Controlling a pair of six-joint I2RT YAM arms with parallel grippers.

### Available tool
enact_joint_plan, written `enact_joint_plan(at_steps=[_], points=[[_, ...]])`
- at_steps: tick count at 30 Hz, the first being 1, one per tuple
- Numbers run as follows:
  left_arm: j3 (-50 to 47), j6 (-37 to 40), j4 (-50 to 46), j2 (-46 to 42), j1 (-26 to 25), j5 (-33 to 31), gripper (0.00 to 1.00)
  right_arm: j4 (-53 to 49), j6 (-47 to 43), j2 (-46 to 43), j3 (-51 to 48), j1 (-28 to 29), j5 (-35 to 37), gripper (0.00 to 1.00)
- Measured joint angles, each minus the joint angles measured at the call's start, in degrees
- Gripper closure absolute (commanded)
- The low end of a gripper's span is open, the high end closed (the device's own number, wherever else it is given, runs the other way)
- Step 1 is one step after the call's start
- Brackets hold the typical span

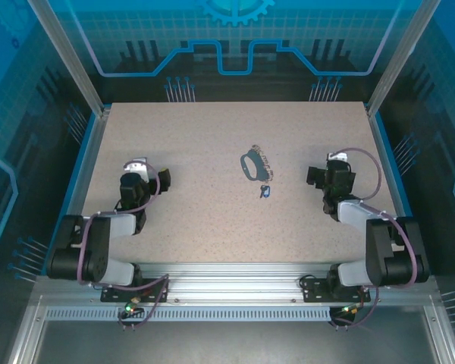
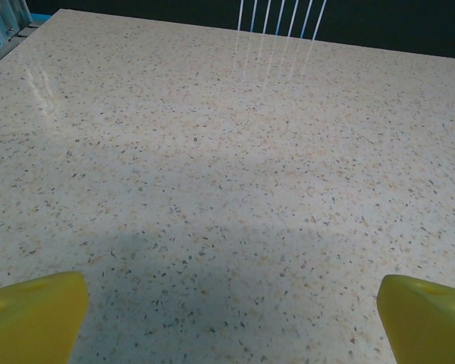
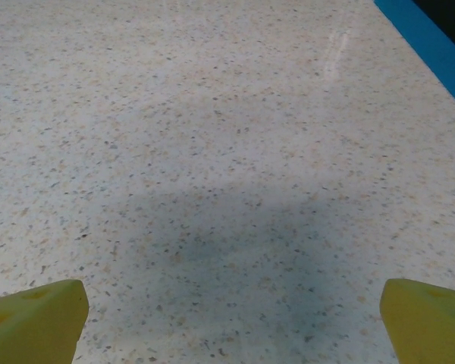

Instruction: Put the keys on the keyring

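No step is done yet: the left tool (image 1: 145, 173) and the right tool (image 1: 324, 174) both move spread wide and empty, one at either side of the tabletop (image 1: 197, 227). The blue-headed key (image 1: 265, 191) lies mid-tabletop, just beside the teal keyring (image 1: 248, 165) with its short chain (image 1: 262, 159). Next, I judge, one tool must reach in and pinch the tiny key while the other steadies the ring. No brand or writing is readable.

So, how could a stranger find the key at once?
Look near the middle of the speckled table. A teal oval ring with a chain lies there; the key is just on its near right side, tiny and bright blue.
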Motion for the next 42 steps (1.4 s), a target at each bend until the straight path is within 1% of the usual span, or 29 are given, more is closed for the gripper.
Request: enact_joint_plan(at_steps=[4,6,9,12,16,27,42], points=[[-0.9,0.0,6.5,4.6,0.7,1.6,0.01,6.3,-2.1,0.9,-2.5,0.0,-4.2,0.01],[-0.9,0.0,6.8,5.5,0.7,2.5,0.01,9.9,-3.5,1.2,-3.6,0.0,-7.1,0.01],[-0.9,0.2,7.3,5.6,0.7,4.1,0.01,17.7,-5.2,4.1,-5.8,0.0,-10.3,0.02],[-0.1,0.4,6.3,5.6,0.7,5.8,0.01,18.1,-6.5,5.8,-6.1,0.0,-13.0,0.01],[2.3,0.9,4.6,5.6,0.5,6.6,0.01,18.9,-7.5,5.9,-5.9,0.0,-14.7,0.0],[3.0,1.6,2.4,5.6,0.6,7.4,0.01,19.0,-8.4,5.9,-5.0,0.4,-14.9,0.0],[3.0,1.7,2.3,5.6,0.5,7.4,0.01,19.0,-9.0,5.9,-5.0,1.4,-14.4,0.0]])
